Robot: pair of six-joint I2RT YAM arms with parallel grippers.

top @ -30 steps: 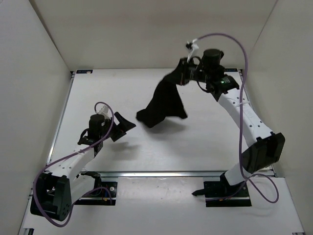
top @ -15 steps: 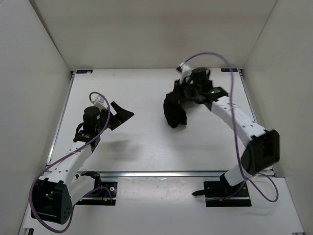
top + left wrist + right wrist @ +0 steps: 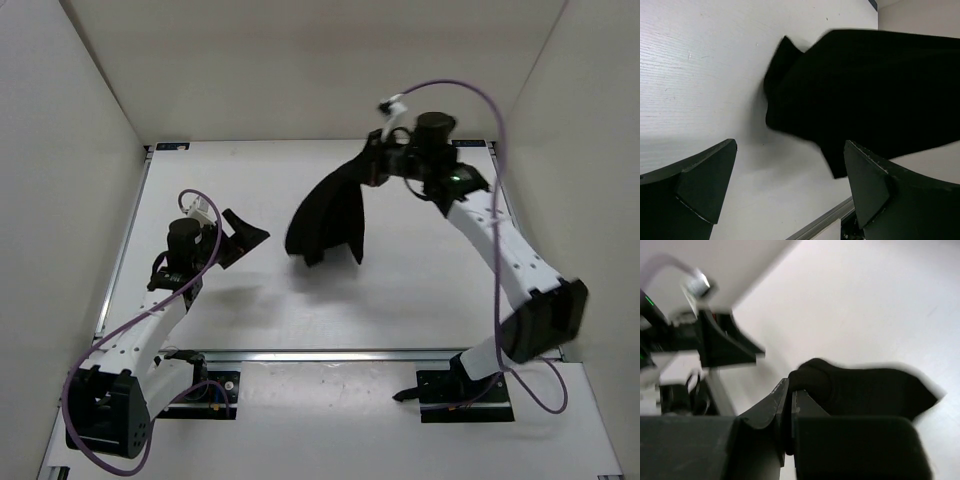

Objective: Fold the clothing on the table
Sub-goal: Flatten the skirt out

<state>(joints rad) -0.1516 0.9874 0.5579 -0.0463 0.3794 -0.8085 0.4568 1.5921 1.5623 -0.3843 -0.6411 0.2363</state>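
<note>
Clothing (image 3: 328, 215) pinched in closed right gripper (image 3: 377, 166), long axis slanting from it toward near-left, lower end fanned, left gripper (image 3: 243, 236) wide open, empty

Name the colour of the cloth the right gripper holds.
Plain black clothing, clearest in the top view.

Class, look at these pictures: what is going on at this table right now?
The right gripper is shut on one end of the black clothing and holds it up over the far side of the table, so the fabric hangs slanting toward the middle. Whether its lower end touches the table is unclear. The left gripper is open and empty, apart from the clothing.
</note>
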